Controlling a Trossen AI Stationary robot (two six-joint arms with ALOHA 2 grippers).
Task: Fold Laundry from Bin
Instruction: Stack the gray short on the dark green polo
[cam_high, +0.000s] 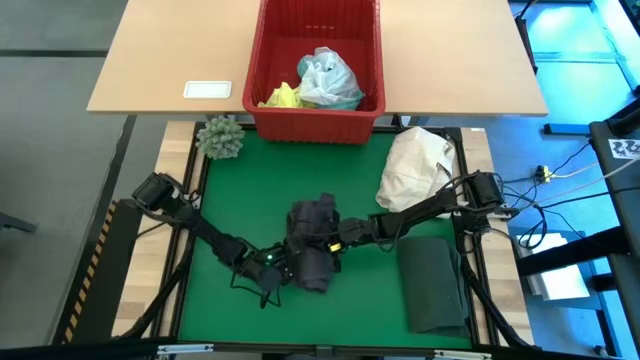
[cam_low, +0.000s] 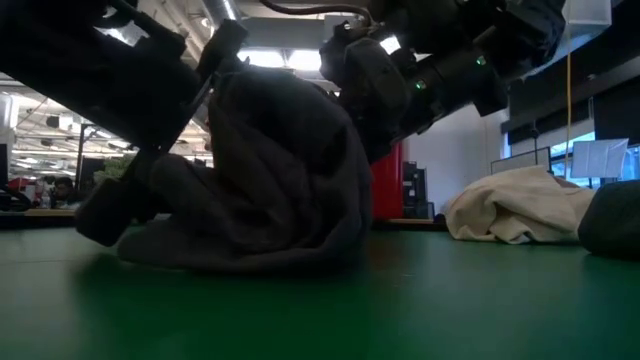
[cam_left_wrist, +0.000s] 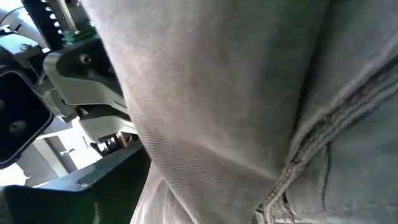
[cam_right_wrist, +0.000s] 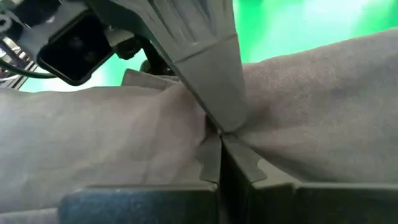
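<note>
The high view looks straight down on the green mat (cam_high: 230, 190), the 2 arms and the red bin (cam_high: 315, 125) at the far edge. The low view sits at mat level on the near side, facing far, very close to the grey garment (cam_low: 270, 180). Each of the 2 wrist views is pressed close against that same grey cloth, which all 4 views share; the cream-white bundle (cam_high: 415, 165) shows in the high and low views.

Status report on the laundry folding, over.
Right gripper shut on grey garment mid-mat. Left gripper open beside it. Bin holds more laundry. Nothing blocking.
</note>
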